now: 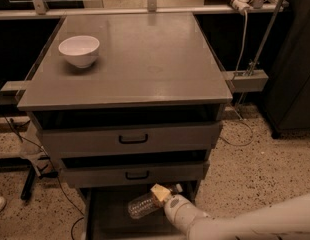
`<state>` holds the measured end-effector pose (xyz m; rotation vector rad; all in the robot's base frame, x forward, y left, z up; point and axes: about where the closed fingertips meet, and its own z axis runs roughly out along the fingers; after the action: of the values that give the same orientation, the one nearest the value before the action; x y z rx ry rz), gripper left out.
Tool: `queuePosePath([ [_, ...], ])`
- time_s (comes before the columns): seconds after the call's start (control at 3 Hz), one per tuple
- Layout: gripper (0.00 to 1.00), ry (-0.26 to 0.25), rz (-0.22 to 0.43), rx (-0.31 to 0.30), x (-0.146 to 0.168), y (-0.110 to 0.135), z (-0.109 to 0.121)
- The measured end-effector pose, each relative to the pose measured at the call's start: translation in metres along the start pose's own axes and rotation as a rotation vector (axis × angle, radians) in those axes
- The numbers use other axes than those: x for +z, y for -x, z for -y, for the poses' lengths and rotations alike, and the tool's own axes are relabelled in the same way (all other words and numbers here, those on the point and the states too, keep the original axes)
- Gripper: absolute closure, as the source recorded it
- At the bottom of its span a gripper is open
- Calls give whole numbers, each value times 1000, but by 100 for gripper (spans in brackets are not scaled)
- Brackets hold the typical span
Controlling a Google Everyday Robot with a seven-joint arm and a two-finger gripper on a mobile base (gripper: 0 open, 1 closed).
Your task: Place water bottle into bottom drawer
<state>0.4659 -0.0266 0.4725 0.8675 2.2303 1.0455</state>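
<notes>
The water bottle is a clear ribbed plastic bottle, lying nearly flat and tilted. It is held over the open bottom drawer, the lowest grey tray of the cabinet. My gripper is at the bottom centre of the camera view, shut on the bottle's right end, with the white arm reaching in from the lower right. The bottle's cap end sticks out just past the gripper. I cannot tell whether the bottle touches the drawer floor.
A white bowl stands on the grey cabinet top at the back left. Two shallower drawers with black handles sit slightly open above the bottom drawer. Cables and a stand leg lie on the speckled floor at left.
</notes>
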Motion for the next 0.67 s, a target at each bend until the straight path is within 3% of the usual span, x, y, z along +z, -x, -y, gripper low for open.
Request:
queuePosePath([
  [0.33,100,-17,7,99,22,-8,33],
  [0.67,100,-25,-4,111,24,-15,40],
])
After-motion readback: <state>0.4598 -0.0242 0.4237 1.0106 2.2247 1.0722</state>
